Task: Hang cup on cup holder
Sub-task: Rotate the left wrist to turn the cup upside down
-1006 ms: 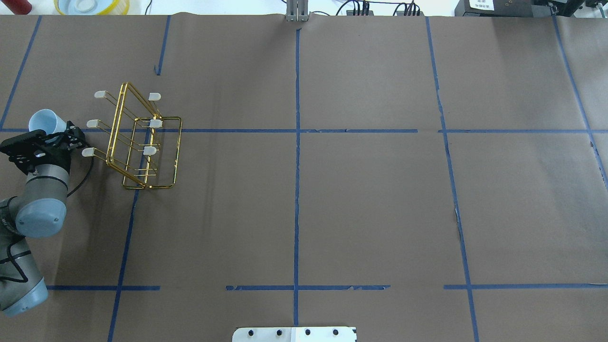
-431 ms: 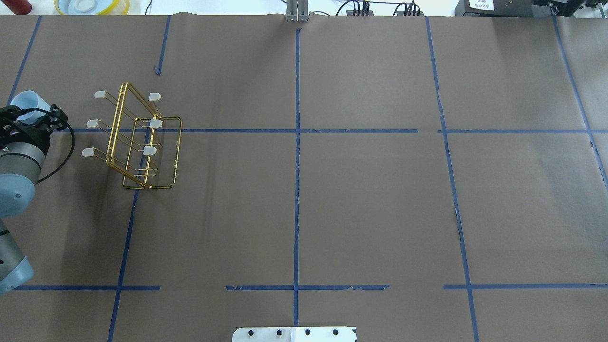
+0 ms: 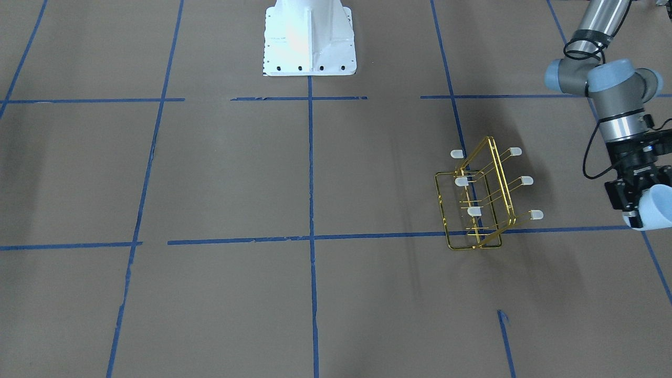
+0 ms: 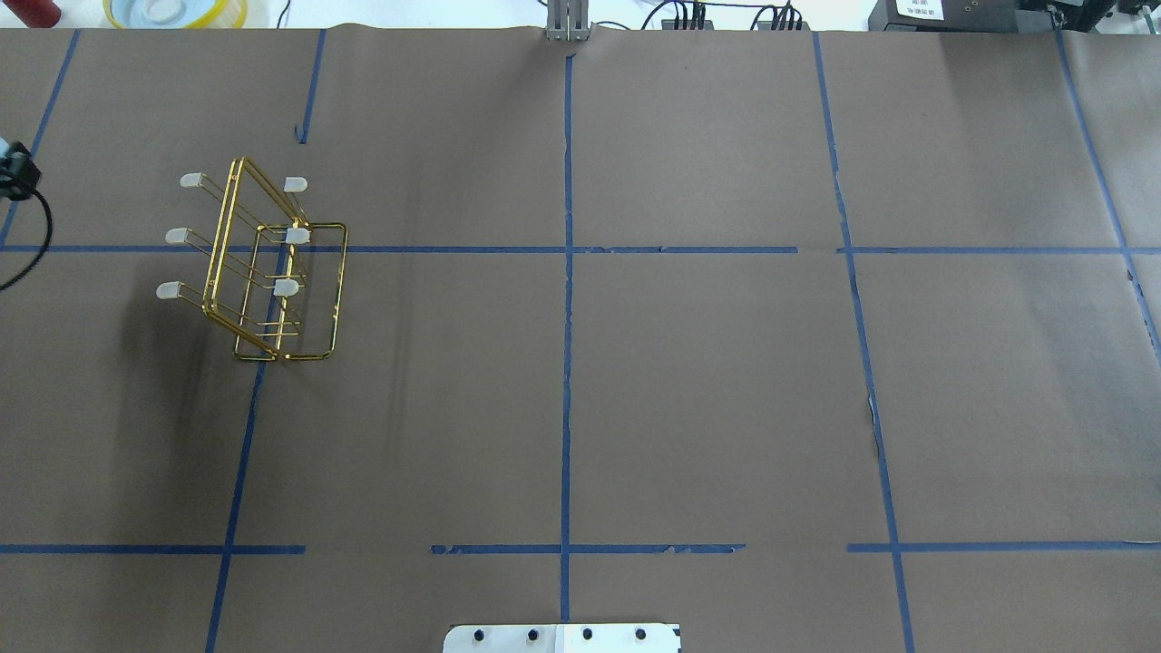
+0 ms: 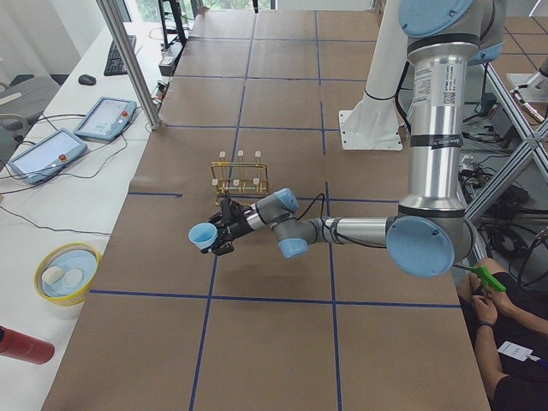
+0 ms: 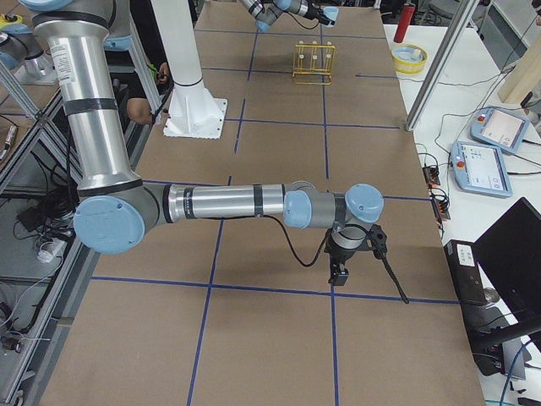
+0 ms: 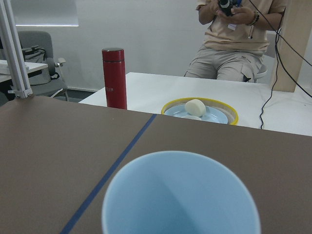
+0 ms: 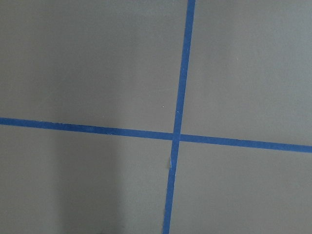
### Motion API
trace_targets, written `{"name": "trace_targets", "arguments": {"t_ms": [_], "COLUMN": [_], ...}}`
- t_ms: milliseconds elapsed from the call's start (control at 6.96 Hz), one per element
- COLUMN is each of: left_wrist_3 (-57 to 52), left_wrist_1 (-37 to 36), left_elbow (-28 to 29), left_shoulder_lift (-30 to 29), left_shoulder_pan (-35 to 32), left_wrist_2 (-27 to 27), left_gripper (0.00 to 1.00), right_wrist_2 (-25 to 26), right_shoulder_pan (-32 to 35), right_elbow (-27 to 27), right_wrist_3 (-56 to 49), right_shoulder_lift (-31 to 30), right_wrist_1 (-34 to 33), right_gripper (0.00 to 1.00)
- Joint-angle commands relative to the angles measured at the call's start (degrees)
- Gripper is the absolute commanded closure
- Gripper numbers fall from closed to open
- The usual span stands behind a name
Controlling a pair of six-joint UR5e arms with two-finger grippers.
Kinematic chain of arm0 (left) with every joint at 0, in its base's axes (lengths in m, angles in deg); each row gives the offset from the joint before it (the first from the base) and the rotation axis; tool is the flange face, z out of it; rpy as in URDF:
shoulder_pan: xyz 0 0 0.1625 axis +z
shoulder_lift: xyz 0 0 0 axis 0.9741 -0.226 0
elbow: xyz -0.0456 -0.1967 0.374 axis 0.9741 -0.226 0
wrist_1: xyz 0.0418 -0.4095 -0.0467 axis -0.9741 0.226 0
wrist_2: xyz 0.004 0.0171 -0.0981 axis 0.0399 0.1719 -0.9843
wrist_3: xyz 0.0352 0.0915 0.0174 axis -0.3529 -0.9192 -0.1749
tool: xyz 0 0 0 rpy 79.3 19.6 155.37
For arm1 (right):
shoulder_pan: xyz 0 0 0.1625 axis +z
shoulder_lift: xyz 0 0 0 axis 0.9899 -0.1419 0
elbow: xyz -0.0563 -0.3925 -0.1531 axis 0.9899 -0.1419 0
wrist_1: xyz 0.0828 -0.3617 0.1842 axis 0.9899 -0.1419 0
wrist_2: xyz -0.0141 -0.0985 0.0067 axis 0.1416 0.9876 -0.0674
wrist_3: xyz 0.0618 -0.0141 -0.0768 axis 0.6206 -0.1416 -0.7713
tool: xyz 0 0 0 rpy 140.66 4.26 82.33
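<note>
Quick update from the remote desk. The left gripper (image 3: 637, 201) is clamped tight on the small pale blue plastic cup (image 3: 655, 207). Over the last second it has swung that cup away from the gold wire cup holder (image 3: 475, 211). A second ago the cup sat just beside the near prong caps. Now, in the overhead view, the gripper is nearly off the left edge of the brown paper-covered table (image 3: 210, 184).

So nothing is hung yet. My guess is this is a pull-back to re-aim, not progress towards a prong.

Right now the cup is off the table, at the tip of the fingers and on the far side of the gripper from the rack. The rack stands well apart from it, with all six capped prongs bare. The wrist camera looks straight into the cup's open mouth, and the mouth seems to point away from the rack. I reckon it has to be turned round before it can slip over a cap like the lowest one (image 3: 536, 214).

The right gripper (image 6: 338, 272) hangs low over the table at the other end. I can't tell how wide its jaws are.
</note>
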Motion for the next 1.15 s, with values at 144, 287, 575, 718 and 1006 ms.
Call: {"name": "trace_targets", "arguments": {"t_ms": [144,287,575,718,1006], "left_wrist_3": [-8.96,-1.2,13.32,23.82,46.33], "left_wrist_1": [11.67,11.67,11.32,11.32,12.11], "left_elbow": [-3.37,-7.75,-16.29,-18.84,-20.18], "left_shoulder_lift": [4.97,7.5,11.99,12.88,14.03], "left_shoulder_pan": [-7.24,-7.42,-7.42,-7.25,-6.55], "left_wrist_2": [-6.18,-11.06,-13.75,-13.92,-17.07], "left_gripper": [1.0,1.0,1.0,1.0,1.0], "right_wrist_2": [0.0,0.0,0.0,0.0,0.0], "right_shoulder_pan": [-0.09,-0.09,0.0,0.0,-0.09], "right_elbow": [0.0,0.0,0.0,0.0,0.0], "right_wrist_3": [0.0,0.0,0.0,0.0,0.0], "right_shoulder_lift": [0.0,0.0,0.0,0.0,0.0], "right_wrist_1": [0.04,0.04,0.04,0.04,-0.04], "right_gripper": [0.0,0.0,0.0,0.0,0.0]}}
